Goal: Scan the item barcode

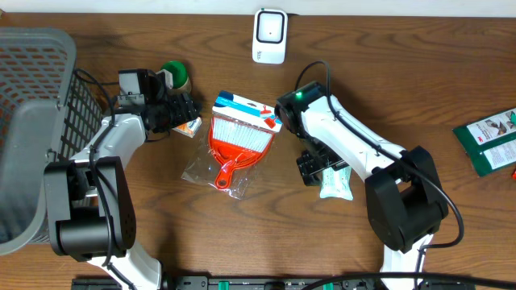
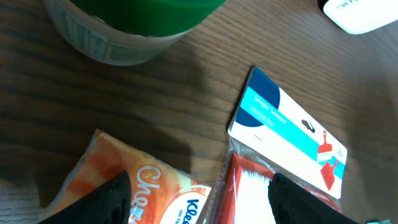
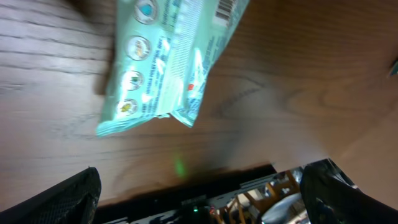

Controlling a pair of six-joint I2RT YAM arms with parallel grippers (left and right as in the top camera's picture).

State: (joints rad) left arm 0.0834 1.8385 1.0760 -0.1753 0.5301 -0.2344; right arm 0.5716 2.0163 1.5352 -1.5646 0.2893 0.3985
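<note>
Right pincer [image 3: 199, 200] wide, empty; the mint-green pouch [image 3: 163, 68] looks light, soft, slippery: grip its crimped end seal.

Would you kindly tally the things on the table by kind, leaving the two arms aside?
soft packets: 3 (orange tissue pack, mint pouch, dark green packet)
green-lidded tub: 1
dustpan-and-brush set: 1
white scanner: 1
plastic basket: 1
Total: 7
</note>
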